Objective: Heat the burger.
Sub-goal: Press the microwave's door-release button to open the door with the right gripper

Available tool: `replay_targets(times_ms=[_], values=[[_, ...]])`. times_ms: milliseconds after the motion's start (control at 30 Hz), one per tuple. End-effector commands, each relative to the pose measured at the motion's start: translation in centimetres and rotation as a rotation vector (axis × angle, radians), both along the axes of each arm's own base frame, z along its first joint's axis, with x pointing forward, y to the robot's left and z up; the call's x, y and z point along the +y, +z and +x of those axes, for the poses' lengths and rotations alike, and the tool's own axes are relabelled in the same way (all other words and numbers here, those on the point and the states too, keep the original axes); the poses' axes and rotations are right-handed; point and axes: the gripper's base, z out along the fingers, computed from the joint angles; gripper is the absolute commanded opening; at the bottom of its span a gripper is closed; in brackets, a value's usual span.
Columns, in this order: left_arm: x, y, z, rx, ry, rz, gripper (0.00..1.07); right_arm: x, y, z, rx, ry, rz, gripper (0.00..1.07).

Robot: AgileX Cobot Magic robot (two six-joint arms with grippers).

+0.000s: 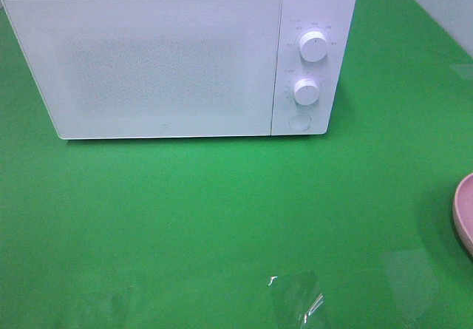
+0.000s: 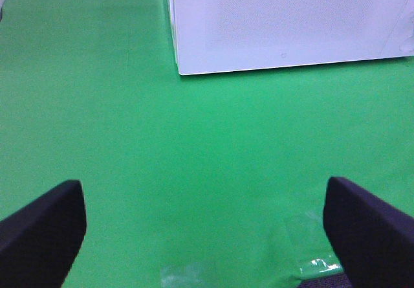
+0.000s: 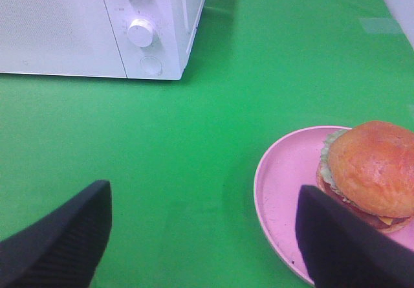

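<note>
Left gripper: the left gripper [image 2: 204, 191] is spread wide, its two dark fingers [image 2: 39, 230] at opposite edges of the left wrist view. Green cloth [image 1: 222, 211] and part of the clear film show between them, and they hold and touch nothing.
Right gripper: the right gripper [image 3: 204, 194] is also spread wide and holds nothing. The gap between its jaws shows green cloth and one side of the plate [image 3: 284, 184].
Burger: the burger [image 3: 372, 165] sits on the pink plate, toward the side away from the microwave. It has a glossy brown bun on top, with green lettuce and red filling showing at its edge. It lies beyond one finger of the right gripper, outside the gap, and is not gripped. That finger does not touch the plate, though it hides part of the near rim.
Plate in the high view: only a sliver of the pink rim [image 1: 464, 211] shows at the right edge. The burger is out of that view.
Microwave: the white microwave [image 1: 148, 55] stands at the back of the table, well apart from the plate.
Door: the door [image 1: 155, 66] is closed.
Controls: an upper knob [image 1: 313, 46], a lower knob [image 1: 305, 91] and a round button [image 1: 299, 122] run down the panel to the right of the door.
Clear film: a shiny clear patch [image 1: 295, 299] lies flat on the cloth near the front edge.
High view of the arms: neither gripper shows there.
</note>
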Motion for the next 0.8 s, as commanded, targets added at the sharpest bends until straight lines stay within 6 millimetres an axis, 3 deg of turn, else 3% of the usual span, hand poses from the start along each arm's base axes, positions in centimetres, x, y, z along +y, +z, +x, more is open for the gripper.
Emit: replay_targets(times_ms=[33, 633, 800], values=[[0.00, 0.03, 0.02, -0.010, 0.002, -0.010, 0.91, 0.00, 0.02, -0.33, -0.035, 0.000, 0.010, 0.75], [0.00, 0.03, 0.02, -0.010, 0.002, -0.010, 0.91, 0.02, 0.04, -0.33, -0.037, 0.001, 0.015, 0.75], [0.00, 0.03, 0.02, -0.010, 0.002, -0.010, 0.91, 0.02, 0.96, -0.26, -0.062, -0.006, 0.032, 0.76]])
